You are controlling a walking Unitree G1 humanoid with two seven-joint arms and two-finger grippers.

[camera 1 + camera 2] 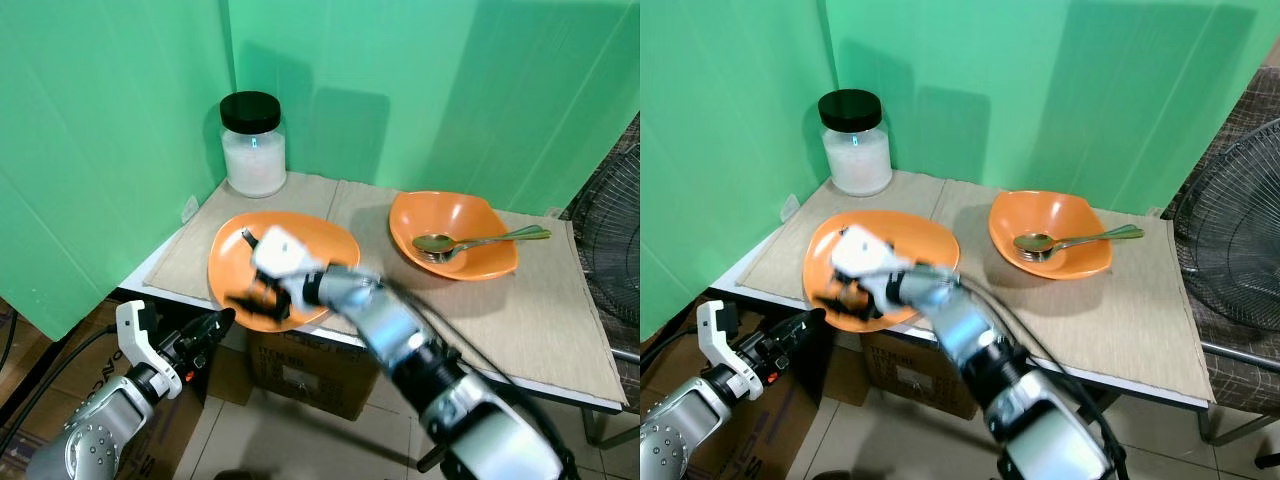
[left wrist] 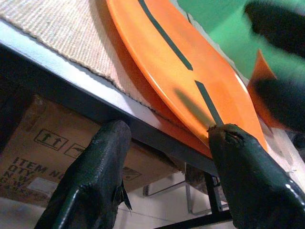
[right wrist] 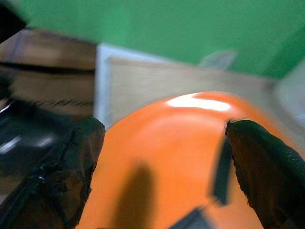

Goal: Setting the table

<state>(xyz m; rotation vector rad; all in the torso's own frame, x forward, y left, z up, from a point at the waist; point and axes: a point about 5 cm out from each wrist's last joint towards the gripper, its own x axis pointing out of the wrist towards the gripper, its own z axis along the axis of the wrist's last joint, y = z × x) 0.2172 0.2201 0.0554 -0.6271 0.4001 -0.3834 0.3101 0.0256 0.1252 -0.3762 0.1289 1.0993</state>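
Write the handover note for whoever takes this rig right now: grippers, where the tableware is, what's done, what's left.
Right gripper: open, over the near part of the orange plate, holding nothing.
Left gripper: open, low by the table's front edge, below the plate's rim.
Plate lies on the beige mat, near the front edge. Orange bowl sits to its right with a spoon and fork inside. Black-lidded jar at the back corner.
Done: plate and bowl on the mat.
Left: probably lay out the cutlery.
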